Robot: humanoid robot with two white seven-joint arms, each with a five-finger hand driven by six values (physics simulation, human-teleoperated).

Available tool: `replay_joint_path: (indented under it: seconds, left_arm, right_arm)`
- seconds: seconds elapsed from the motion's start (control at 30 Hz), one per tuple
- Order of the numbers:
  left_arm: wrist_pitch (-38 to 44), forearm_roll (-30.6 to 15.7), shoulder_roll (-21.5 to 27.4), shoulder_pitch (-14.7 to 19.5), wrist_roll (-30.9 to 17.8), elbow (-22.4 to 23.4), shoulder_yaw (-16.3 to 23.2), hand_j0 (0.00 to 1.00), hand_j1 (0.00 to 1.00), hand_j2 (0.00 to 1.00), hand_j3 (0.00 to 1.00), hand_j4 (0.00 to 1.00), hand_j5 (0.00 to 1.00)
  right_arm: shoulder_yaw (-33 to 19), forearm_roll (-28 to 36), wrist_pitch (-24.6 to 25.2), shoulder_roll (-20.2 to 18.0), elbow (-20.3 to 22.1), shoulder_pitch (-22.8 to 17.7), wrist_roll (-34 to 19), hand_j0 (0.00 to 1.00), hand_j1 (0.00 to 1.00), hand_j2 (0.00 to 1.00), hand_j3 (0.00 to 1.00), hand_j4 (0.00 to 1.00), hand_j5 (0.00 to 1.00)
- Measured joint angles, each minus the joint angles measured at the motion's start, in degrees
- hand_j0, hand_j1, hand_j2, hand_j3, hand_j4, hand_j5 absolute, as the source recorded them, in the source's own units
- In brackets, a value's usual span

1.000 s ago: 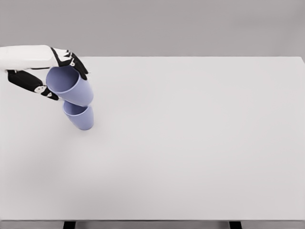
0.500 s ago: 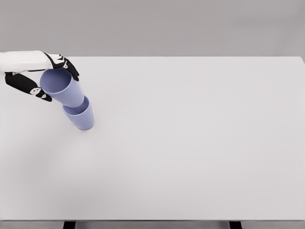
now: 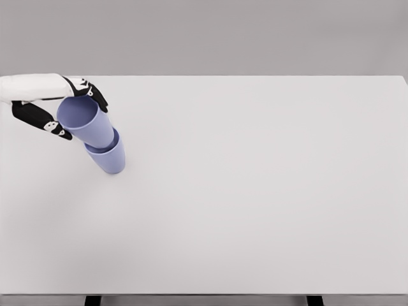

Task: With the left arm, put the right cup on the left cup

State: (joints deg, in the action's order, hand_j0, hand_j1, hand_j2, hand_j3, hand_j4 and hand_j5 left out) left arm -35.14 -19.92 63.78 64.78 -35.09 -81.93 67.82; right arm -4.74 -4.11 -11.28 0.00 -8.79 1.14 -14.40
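1. While our left hand [image 3: 60, 105] grips the upper cup [image 3: 87, 124] at its rim, that cup sits nested in the lower cup [image 3: 108, 158] near the table's [image 3: 255, 191] left edge.
2. Both cups lean up-left toward the hand, so we judge release should follow once they seat.

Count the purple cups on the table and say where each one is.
2. The lower cup stands near the table's left edge; the upper cup sits nested in it, tilted, in the left robot hand.
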Motion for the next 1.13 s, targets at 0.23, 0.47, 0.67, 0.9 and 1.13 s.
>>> replay_joint_path:
  seconds: [0.23, 0.47, 0.67, 0.9, 1.13]
  left_arm:
    - [0.0, 0.0, -0.6, -0.1, 0.0, 0.5, -0.1, 0.49, 0.49, 0.49, 0.49, 0.49, 0.49]
    - [0.0, 0.2, -1.0, -1.1, 0.0, 1.3, -0.1, 0.50, 0.50, 0.50, 0.50, 0.50, 0.50]
    - [0.0, 0.5, -1.2, -2.0, 0.1, 1.4, -0.4, 0.81, 0.81, 0.81, 0.81, 0.81, 0.81]
    - [0.0, 1.4, -1.3, -2.0, 0.1, 1.8, -0.9, 1.00, 1.00, 1.00, 1.00, 1.00, 1.00]
    - [0.0, 1.2, -1.2, -2.1, 0.1, 1.5, -1.2, 1.00, 1.00, 1.00, 1.00, 1.00, 1.00]
  right_arm:
    - [0.0, 0.0, 0.0, 0.0, 0.0, 0.0, 0.0, 1.00, 1.00, 1.00, 1.00, 1.00, 1.00]
    - [0.0, 0.0, 0.0, 0.0, 0.0, 0.0, 0.0, 1.00, 1.00, 1.00, 1.00, 1.00, 1.00]
    - [0.0, 0.0, 0.0, 0.0, 0.0, 0.0, 0.0, 1.00, 1.00, 1.00, 1.00, 1.00, 1.00]
    - [0.0, 0.0, 0.0, 0.0, 0.0, 0.0, 0.0, 1.00, 1.00, 1.00, 1.00, 1.00, 1.00]
    - [0.0, 0.0, 0.0, 0.0, 0.0, 0.0, 0.0, 1.00, 1.00, 1.00, 1.00, 1.00, 1.00]
